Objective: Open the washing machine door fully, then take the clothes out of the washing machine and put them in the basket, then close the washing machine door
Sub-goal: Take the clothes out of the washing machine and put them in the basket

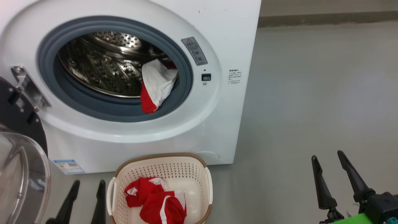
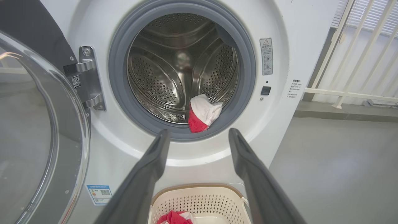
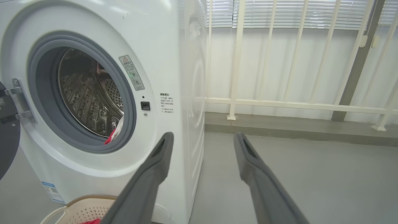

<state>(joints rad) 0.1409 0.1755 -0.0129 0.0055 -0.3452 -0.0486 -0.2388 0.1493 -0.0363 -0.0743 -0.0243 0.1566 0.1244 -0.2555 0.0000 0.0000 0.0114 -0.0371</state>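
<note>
One red and white garment lies at the lower right of the steel drum and hangs over the grey rubber ring. The top part is white and the hanging end is red. How far it goes back into the drum is hidden from me, and in my right wrist view I see just a thin red edge of it behind the ring.

The other red and white clothes lie crumpled together in the basket. I cannot tell how many pieces they are. The basket stands on the floor just in front of the washing machine, and the bottom of the head view cuts off its near end.

The washing machine door stands open at the left on its metal hinge. The picture edge cuts it, so I see part of the clear glass bowl and part of the black rim. The print on the blue label is too small to read.

My left gripper is just left of the basket, fingers spread and holding nothing. My right gripper is well apart to the right over bare floor, also spread and empty.
</note>
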